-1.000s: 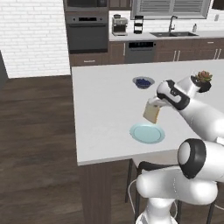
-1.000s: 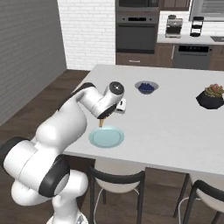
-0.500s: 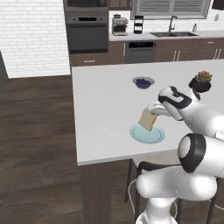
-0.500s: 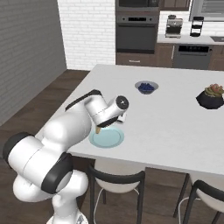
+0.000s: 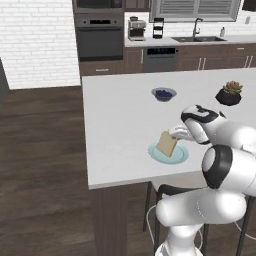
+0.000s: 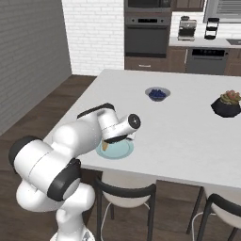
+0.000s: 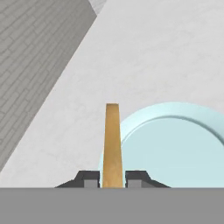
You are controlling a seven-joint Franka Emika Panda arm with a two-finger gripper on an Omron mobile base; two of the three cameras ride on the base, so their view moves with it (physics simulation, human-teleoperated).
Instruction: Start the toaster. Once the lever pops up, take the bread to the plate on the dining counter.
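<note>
Bread held on edge over the plate's rim

The bread (image 7: 112, 144) is pinched edge-on in the closed end effector (image 7: 113, 178), its long axis toward 12 o'clock in the hand view; the plate (image 7: 175, 148) lies at 4 o'clock on the white worktop (image 7: 144, 57).

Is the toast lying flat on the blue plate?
No, the bread is tilted up on its edge over the plate, pinched in the gripper.

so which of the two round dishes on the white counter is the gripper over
The pale blue plate, flat and at the counter's near edge, with the held bread above it. The small dark blue bowl sits farther back, apart.
</note>
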